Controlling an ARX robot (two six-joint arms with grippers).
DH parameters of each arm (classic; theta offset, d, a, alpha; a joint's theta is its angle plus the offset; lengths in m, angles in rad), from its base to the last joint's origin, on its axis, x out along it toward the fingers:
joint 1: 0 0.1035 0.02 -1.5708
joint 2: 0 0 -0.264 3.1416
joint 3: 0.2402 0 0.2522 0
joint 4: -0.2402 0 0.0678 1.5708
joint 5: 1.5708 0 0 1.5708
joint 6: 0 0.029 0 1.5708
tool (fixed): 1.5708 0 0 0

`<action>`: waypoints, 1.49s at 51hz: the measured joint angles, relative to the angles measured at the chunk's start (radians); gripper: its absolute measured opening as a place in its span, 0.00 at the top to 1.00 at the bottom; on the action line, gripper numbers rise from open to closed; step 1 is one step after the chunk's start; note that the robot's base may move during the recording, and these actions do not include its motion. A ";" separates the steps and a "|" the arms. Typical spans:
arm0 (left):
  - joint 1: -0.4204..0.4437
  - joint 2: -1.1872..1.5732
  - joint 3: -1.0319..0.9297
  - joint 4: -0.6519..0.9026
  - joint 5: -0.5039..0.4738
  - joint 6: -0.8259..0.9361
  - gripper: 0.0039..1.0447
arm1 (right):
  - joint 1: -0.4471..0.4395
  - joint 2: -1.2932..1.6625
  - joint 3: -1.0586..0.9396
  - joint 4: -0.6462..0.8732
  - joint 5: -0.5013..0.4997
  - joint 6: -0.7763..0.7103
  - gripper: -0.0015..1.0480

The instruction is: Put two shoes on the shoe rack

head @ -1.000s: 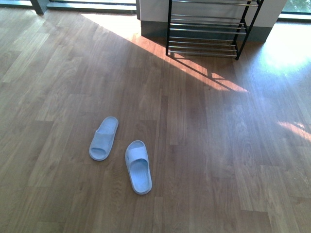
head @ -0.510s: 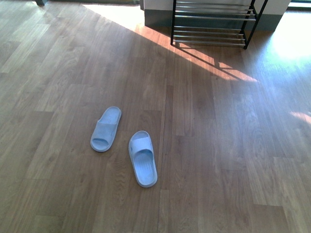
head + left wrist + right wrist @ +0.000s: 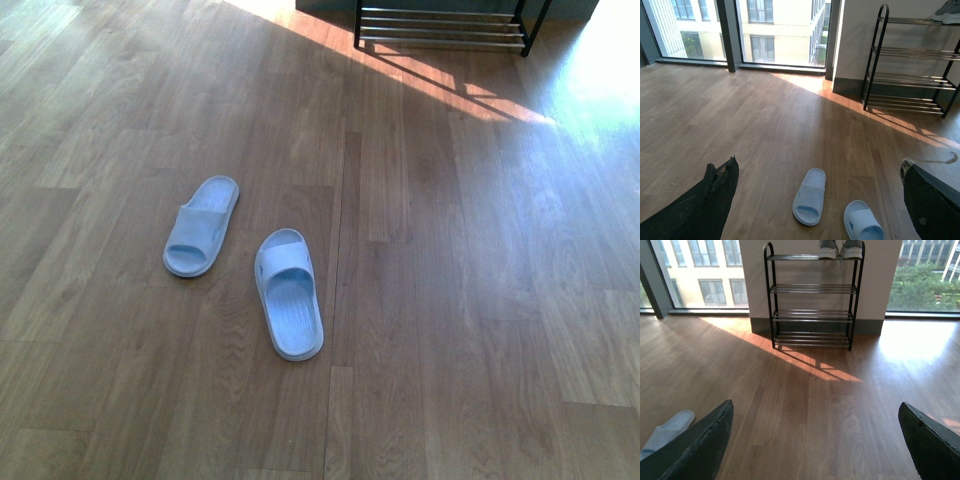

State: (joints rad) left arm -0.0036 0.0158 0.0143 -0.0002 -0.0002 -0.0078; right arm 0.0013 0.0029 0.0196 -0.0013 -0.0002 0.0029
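Two pale blue slides lie on the wooden floor (image 3: 480, 300), soles down, near each other but not touching. In the front view the left slide (image 3: 201, 226) sits a little farther from the robot and angles up to the right, while the right slide (image 3: 288, 306) lies closer and points roughly away from it. The shoe rack (image 3: 440, 30) stands well apart from them at the far edge of that view, only its lowest rods showing, with a patch of sunlight beside it. The right wrist view shows the whole rack against the wall between tall windows (image 3: 700, 270), with the grey sneakers (image 3: 829, 248) side by side on its top tier. The left pincer (image 3: 815, 167) has its dark fingers (image 3: 715, 200) spread wide with nothing held, above the floor short of the slides. The right pincer (image 3: 815, 407) is likewise wide open and empty, facing the rack
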 joint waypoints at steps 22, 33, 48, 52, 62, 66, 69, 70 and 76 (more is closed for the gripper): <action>0.000 0.000 0.000 0.000 -0.002 0.000 0.09 | 0.000 0.000 0.000 0.000 0.000 0.000 0.09; 0.000 0.000 0.000 0.000 0.001 0.000 0.09 | 0.000 0.000 0.000 0.000 0.003 0.000 0.09; 0.000 0.000 0.000 0.000 0.001 0.000 0.09 | 0.000 0.000 0.000 0.000 0.003 0.000 0.09; 0.000 0.000 0.000 0.000 -0.003 0.000 0.09 | 0.000 -0.001 0.000 0.000 -0.001 0.000 0.09; 0.000 0.000 0.000 0.000 -0.002 0.000 0.09 | 0.000 0.000 0.000 0.000 0.000 0.000 0.09; 0.000 0.000 0.000 0.000 -0.001 0.000 0.09 | 0.000 0.001 0.000 0.000 0.000 0.000 0.09; 0.000 0.000 0.000 0.000 -0.001 0.000 0.09 | 0.000 0.001 0.000 0.000 0.000 0.000 0.09; 0.000 0.000 0.000 0.000 -0.001 0.000 0.09 | 0.000 0.002 0.000 0.000 0.000 0.000 0.09; 0.000 0.000 0.000 0.000 -0.001 0.000 0.09 | 0.000 0.001 0.000 0.000 0.000 0.000 0.09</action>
State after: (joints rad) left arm -0.0036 0.0158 0.0143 -0.0006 -0.0010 -0.0078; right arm 0.0013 0.0040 0.0196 -0.0017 -0.0006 0.0029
